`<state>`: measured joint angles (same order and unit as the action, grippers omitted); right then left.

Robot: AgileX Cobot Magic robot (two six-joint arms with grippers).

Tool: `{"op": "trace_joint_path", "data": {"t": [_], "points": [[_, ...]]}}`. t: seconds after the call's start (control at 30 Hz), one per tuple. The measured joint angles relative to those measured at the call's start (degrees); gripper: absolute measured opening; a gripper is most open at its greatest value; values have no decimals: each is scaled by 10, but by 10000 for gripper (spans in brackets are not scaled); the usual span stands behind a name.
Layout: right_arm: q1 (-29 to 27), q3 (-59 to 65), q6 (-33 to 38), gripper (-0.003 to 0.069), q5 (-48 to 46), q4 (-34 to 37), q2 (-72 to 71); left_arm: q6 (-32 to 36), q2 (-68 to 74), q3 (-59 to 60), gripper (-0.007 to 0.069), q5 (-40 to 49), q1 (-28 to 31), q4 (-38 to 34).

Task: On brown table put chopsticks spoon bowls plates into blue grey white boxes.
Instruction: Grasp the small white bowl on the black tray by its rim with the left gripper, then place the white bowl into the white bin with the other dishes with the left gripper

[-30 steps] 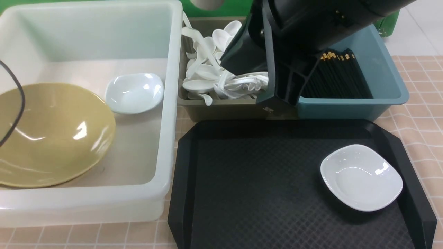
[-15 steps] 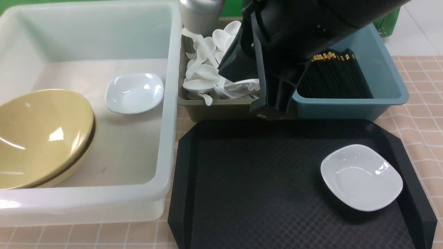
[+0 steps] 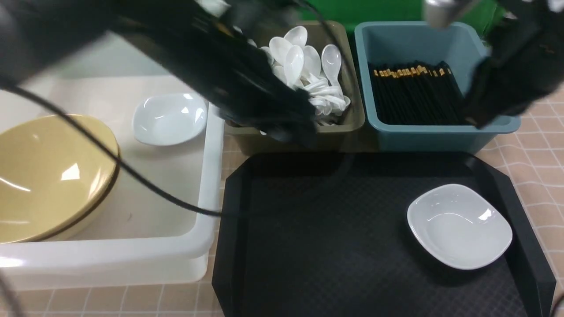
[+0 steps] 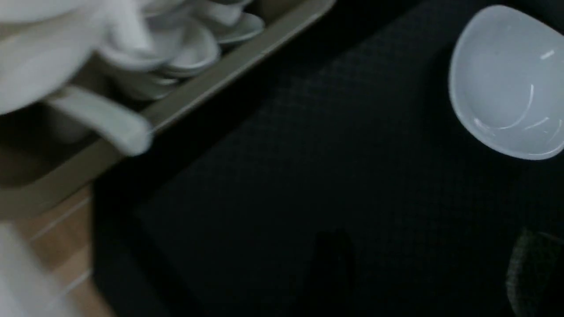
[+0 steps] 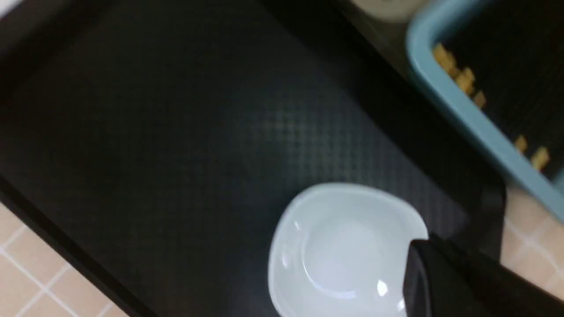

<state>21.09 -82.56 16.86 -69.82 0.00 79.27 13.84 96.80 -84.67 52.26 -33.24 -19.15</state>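
A white plate [image 3: 458, 224] lies on the black tray [image 3: 330, 229], and it also shows in both wrist views [image 4: 511, 83] [image 5: 343, 251]. My left gripper [image 3: 286, 127] is blurred over the grey box's [image 3: 352, 125] front rim. Its dark fingers stand apart over the tray with nothing between them [image 4: 429, 237]. My right gripper [image 3: 476, 116] hangs shut and empty above the blue box's [image 3: 440, 134] right front corner, near the plate's edge [image 5: 418, 251]. The white box [image 3: 132, 251] holds stacked yellow bowls [image 3: 44, 176] and another plate [image 3: 169, 119]. Spoons [image 3: 308, 66] fill the grey box, and black chopsticks [image 3: 414, 92] fill the blue one.
The brown table [image 3: 537, 145] shows around the tray and boxes. The left arm's black cable [image 3: 145, 187] droops across the white box to the tray's left edge. The three boxes stand side by side directly behind and left of the tray.
The yellow bowl settled onto the stack in the white box. My left arm swung in from the left across the grey box. My right arm moved from the middle to the right.
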Motion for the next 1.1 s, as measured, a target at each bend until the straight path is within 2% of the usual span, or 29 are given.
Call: {"op": "trace_joint_path", "data": {"t": [0.13,0.27,0.63,0.7,0.8,0.83,0.93,0.97,1.03,1.1], "points": [[-15,83,-4,55,1,0,-83,1,96,-38,454,-47,-73,-5],[-16,139,-6,58,1,4,-142,1,178,-96,454,-70,-107,-6],[-16,205,-13,68,1,4,-214,-13,344,-206,454,-107,-132,-81],[-16,209,-14,68,4,4,-214,-14,356,-219,434,-107,-133,-93],[-16,211,-14,68,11,7,-214,-15,362,-229,368,-107,-134,-97],[-16,211,-15,70,19,9,-214,-15,365,-232,276,-106,-135,-97],[-16,211,-15,71,24,14,-214,-3,365,-232,99,-92,-134,-90],[-16,211,-15,72,25,13,-214,-3,364,-232,90,-91,-133,-90],[-16,211,-15,74,28,16,-214,1,339,-232,25,-54,-120,-75],[-16,208,-15,76,31,17,-214,4,312,-232,8,-25,-106,-53]]}}
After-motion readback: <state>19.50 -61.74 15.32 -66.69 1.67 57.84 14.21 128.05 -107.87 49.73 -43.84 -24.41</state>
